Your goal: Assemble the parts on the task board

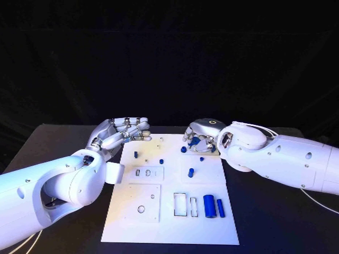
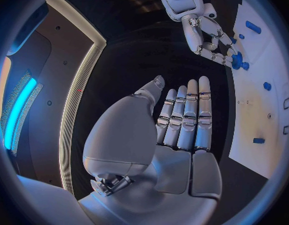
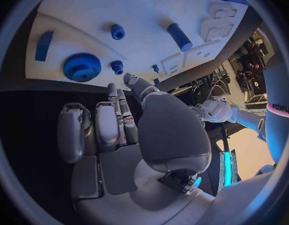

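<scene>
- Task board: you have a white plate lying flat in the middle of the black counter, its long sides running from the near edge toward the far edge.
- Left robot hand: you see it at the board's far left corner, palm open, fingers straight and side by side, holding nothing; the left wrist view shows the same flat open palm beside the board's edge.
- Right robot hand: it sits over the far right corner of the board with the fingers curled down toward the parts there. You cannot tell whether the fingers grip anything.
- Blue gear: the right wrist view shows it lying flat near the board's far edge, just beyond the right fingertips.
- Small gear: it lies just beside the blue gear.
- Blue cylinder: it lies near the board's near right corner, along the long side.
- Slim blue bar: it lies just beside the cylinder, on its right-edge side.
- Blue peg: it lies near the board's middle.
- Small blue pieces: a few stand in the board's far left part.
- Rectangular slots: two upright cut-outs sit left of the cylinder.
</scene>
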Tool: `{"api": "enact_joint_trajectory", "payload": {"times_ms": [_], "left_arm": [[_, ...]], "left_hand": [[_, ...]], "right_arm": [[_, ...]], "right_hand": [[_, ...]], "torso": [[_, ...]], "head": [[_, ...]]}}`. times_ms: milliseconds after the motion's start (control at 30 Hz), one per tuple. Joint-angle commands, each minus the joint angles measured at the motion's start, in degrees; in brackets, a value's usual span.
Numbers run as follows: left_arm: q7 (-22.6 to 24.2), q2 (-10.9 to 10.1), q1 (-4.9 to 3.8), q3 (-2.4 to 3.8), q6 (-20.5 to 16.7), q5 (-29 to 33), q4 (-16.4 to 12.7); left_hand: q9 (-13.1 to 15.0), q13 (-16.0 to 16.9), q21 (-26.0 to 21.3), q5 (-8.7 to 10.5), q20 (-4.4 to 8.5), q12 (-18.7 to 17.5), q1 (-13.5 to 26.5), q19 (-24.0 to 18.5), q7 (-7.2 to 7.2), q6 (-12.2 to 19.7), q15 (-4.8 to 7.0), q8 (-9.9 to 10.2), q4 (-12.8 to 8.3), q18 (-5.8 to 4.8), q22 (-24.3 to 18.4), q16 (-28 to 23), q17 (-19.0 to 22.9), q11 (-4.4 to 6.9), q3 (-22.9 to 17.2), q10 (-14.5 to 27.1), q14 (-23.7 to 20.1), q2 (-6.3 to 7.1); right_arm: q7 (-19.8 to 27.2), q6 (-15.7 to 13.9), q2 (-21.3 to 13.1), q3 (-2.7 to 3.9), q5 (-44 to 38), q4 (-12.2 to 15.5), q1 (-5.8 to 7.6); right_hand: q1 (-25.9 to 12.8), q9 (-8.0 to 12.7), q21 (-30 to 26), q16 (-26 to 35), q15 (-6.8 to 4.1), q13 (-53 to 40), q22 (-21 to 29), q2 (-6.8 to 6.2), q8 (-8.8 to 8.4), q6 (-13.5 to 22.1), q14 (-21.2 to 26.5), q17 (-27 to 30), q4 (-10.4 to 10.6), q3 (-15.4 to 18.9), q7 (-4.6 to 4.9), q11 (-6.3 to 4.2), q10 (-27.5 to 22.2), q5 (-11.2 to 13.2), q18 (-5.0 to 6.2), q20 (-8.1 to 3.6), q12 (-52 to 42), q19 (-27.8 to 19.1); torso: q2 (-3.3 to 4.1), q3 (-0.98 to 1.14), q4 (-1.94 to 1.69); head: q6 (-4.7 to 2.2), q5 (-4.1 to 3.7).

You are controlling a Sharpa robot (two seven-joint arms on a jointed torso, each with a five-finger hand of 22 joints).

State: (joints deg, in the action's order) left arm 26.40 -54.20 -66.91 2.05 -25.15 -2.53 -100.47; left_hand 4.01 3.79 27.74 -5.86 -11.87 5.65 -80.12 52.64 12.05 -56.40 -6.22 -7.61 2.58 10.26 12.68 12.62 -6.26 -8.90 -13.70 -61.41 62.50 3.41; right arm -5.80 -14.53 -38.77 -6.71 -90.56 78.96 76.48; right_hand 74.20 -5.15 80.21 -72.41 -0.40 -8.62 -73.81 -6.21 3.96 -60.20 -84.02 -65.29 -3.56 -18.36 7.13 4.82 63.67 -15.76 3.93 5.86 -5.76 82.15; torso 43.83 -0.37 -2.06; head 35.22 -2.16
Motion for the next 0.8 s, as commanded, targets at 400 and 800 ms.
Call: {"api": "enact_joint_trajectory", "payload": {"times_ms": [400,800], "left_arm": [[0.1,-0.2,-0.52,0.06,1.7,-0.5,-0.6],[0.0,-0.2,-0.67,0.06,1.9,-0.5,-0.7]], "left_hand": [[-0.1,0.0,0.5,-0.16,-0.02,-0.5,0.3,0.2,0.14,-0.4,-0.11,0.4,-0.2,0.11,0.2,-0.6,0.0,-0.17,-0.1,-0.1,0.2,0.44],[-0.1,0.0,0.6,-0.16,-0.03,-0.6,0.4,0.1,0.17,-0.4,-0.14,0.5,-0.2,0.09,0.2,-0.6,0.0,-0.19,-0.2,-0.1,0.1,0.46]], "right_arm": [[-2.0,2.6,0.9,0.04,-4.3,0.0,0.11],[-2.3,2.9,1.7,0.04,-4.6,-0.3,0.11]], "right_hand": [[0.1,-0.3,1.5,-1.7,0.31,-0.2,-2.4,-0.46,0.23,-0.7,-2.8,-1.7,0.4,-0.9,-0.15,-0.13,0.1,0.2,-1.16,0.05,-0.4,1.0],[0.2,-0.4,2.9,-3.0,0.24,-0.2,-4.6,-0.19,0.28,-1.1,-2.8,-3.0,0.9,-1.6,0.08,-0.23,0.5,0.0,-1.54,0.06,-0.6,1.8]], "torso": [[1.45,0.0,-0.08],[2.05,0.09,-0.02]], "head": [[-0.36,0.27],[-0.43,0.41]]}}
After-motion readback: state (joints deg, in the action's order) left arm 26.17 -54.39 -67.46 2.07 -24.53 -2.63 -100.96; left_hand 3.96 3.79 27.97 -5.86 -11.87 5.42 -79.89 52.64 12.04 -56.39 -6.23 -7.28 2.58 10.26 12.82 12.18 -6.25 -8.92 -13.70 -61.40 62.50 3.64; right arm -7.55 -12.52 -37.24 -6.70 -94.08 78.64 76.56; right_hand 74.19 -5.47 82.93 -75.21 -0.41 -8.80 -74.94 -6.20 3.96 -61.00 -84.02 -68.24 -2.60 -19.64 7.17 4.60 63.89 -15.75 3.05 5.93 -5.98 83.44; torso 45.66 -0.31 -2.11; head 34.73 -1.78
